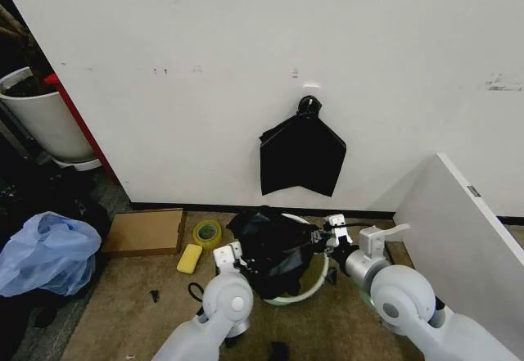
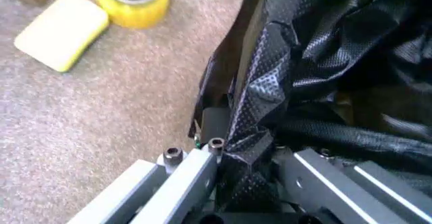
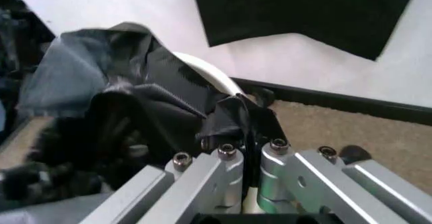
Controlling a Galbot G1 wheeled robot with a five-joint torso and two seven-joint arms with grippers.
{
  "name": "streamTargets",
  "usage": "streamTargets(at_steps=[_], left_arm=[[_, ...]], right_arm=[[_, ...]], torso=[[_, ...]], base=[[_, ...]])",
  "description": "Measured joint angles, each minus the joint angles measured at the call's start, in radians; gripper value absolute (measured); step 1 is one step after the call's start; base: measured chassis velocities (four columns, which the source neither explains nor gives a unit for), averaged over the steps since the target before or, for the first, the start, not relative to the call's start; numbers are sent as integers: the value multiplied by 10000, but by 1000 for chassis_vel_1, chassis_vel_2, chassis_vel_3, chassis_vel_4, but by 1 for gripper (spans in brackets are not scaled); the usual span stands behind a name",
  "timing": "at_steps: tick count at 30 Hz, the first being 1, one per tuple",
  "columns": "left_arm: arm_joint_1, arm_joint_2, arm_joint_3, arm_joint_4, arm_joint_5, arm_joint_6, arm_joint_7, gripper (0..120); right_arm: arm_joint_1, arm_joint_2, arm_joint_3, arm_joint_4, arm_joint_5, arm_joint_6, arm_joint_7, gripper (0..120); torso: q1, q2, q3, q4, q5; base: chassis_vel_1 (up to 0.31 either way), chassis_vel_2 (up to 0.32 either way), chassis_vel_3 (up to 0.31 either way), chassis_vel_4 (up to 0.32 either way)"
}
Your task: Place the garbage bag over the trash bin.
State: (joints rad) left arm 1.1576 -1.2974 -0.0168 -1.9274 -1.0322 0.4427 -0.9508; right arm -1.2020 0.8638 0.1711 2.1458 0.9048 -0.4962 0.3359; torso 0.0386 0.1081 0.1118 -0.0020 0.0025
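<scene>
The garbage bag (image 1: 266, 250), black and wrinkly, lies bunched over the mouth of the trash bin (image 1: 315, 286), whose pale rim shows at the front right. My left gripper (image 1: 239, 254) is at the bag's left edge. In the left wrist view it (image 2: 246, 155) is shut on a fold of the textured bag (image 2: 284, 82). My right gripper (image 1: 326, 234) is at the bin's right side; in the right wrist view it (image 3: 248, 150) pinches a flap of the bag (image 3: 233, 118), with the bin's white rim (image 3: 209, 70) just beyond.
A flat black sheaf of bags (image 1: 301, 155) hangs on the wall above. A yellow tape roll (image 1: 207, 233), yellow sponge (image 1: 189, 258) and cardboard (image 1: 146, 232) lie left of the bin. A blue plastic bag (image 1: 47, 253) and large white tub (image 1: 45, 115) stand far left; a white panel (image 1: 458, 230) stands right.
</scene>
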Motion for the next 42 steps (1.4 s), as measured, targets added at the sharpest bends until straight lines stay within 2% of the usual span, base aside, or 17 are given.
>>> streamTargets(at_steps=[6, 15, 24, 30, 32, 34, 38, 40, 42], left_arm=[[375, 45, -447, -299, 73, -225, 87, 0], [790, 175, -644, -674, 130, -357, 241, 0], [976, 309, -717, -962, 88, -453, 401, 0], [1038, 319, -717, -998, 125, -415, 403, 0], [1069, 315, -716, -1014, 139, -375, 398, 0], [1071, 314, -717, -1017, 141, -372, 398, 0], [1145, 330, -737, -1098, 177, -343, 391, 0], [1166, 334, -745, -1118, 180, -343, 391, 0], [1339, 353, -787, -1271, 201, -337, 388, 0]], right_arm=[[-20, -21, 86, -173, -40, 12, 111, 0], [32, 149, 134, -924, -286, 243, 24, 0], [-31, 221, 194, -1491, -371, 684, -718, 0], [-270, 206, 88, -1186, -918, 788, -952, 0], [-518, 131, 16, -887, -1725, 1131, -1177, 8], [-560, 118, 12, -849, -1839, 1199, -1212, 10], [-1290, -180, 162, -273, -3259, 2241, -1850, 30], [-1321, -209, 166, -251, -3366, 2341, -1899, 32], [-1393, -340, 142, -241, -3914, 3049, -2019, 41]], torso=[[0, 0, 0, 2, 0], [0, 0, 0, 1, 1], [0, 0, 0, 1, 1], [0, 0, 0, 1, 1], [0, 0, 0, 1, 0], [0, 0, 0, 1, 1], [-1, 0, -1, -2, 0], [0, 0, -1, -3, 0], [0, 0, 0, 4, 1]], base=[[0, 0, 0, 0], [0, 0, 0, 0], [0, 0, 0, 0], [0, 0, 0, 0], [0, 0, 0, 0], [0, 0, 0, 0], [0, 0, 0, 0], [0, 0, 0, 0], [0, 0, 0, 0]])
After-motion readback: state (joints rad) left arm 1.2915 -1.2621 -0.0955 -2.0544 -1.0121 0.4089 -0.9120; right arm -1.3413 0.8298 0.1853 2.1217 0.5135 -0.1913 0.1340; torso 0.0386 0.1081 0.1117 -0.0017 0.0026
